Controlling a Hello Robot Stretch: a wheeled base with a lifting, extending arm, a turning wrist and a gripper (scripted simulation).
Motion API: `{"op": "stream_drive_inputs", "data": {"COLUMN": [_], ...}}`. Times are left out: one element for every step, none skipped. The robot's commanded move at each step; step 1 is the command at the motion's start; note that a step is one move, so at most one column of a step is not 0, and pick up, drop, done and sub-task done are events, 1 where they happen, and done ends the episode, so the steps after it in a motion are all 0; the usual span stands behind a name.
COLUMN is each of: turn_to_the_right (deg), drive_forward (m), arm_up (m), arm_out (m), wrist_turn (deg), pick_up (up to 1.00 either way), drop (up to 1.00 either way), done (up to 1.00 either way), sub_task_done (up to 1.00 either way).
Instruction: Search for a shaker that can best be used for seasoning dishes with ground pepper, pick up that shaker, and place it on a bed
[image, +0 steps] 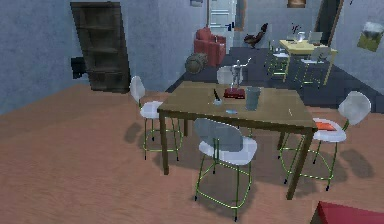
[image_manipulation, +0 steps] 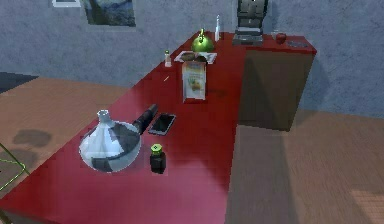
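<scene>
You were at the search step. Lower left in the arm side view, just right of a glass flask (image_manipulation: 108, 145), a small dark green-topped container (image_manipulation: 157, 158), likely the shaker, stood on the red table (image_manipulation: 215, 150). Next: line up the arm on it. The pincer's state couldn't be told.

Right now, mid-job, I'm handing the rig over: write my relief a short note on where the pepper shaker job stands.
Job's things: a small dark container with a green top stands on the long red counter beside a clear glass flask; a smaller shaker-like thing stands farther along near a green round object. Which one holds pepper cannot be told.
Done: candidates found, both on the counter.
Left: choose the shaker, pick it up, find a bed, place it. Ahead stands a brown wooden dining table with white chairs.
</scene>
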Motion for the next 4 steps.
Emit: {"op": "stream_drive_inputs", "data": {"turn_to_the_right": [0.0, 0.0, 0.0, 0.0], "drive_forward": [0.0, 0.0, 0.0, 0.0], "arm_up": [0.38, 0.0, 0.0, 0.0], "arm_out": [0.0, 0.16, 0.0, 0.0], "wrist_turn": [0.0, 0.0, 45.0, 45.0], "pick_up": [0.0, 0.0, 0.0, 0.0], "drop": [0.0, 0.0, 0.0, 0.0], "done": [0.0, 0.0, 0.0, 0.0], "sub_task_done": [0.0, 0.0, 0.0, 0.0]}}
